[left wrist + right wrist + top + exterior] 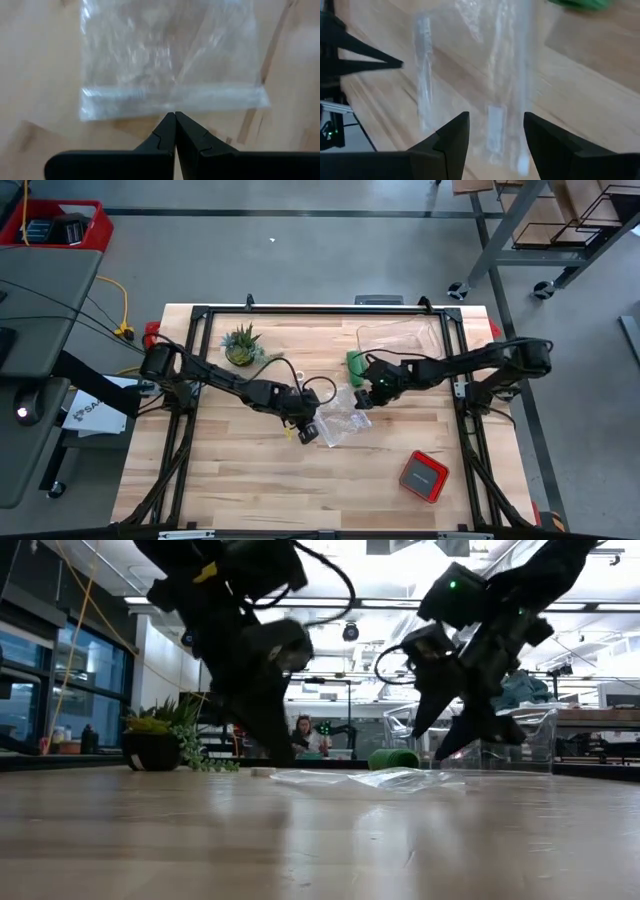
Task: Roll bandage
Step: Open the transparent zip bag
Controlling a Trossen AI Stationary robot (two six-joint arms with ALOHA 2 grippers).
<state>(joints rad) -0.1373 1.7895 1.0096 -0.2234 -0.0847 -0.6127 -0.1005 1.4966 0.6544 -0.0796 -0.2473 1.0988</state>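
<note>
Right hand (494, 131) spread, seemingly above bag (470, 75)

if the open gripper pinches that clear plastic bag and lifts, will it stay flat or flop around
Probably flop: the clear plastic bag is thin, see-through and crinkled, so it should sag from the pinch. It lies nearly flat on the table, so it likely weighs little and may slide if pushed. The right gripper hangs open over it; the left gripper is shut at its edge.
</note>
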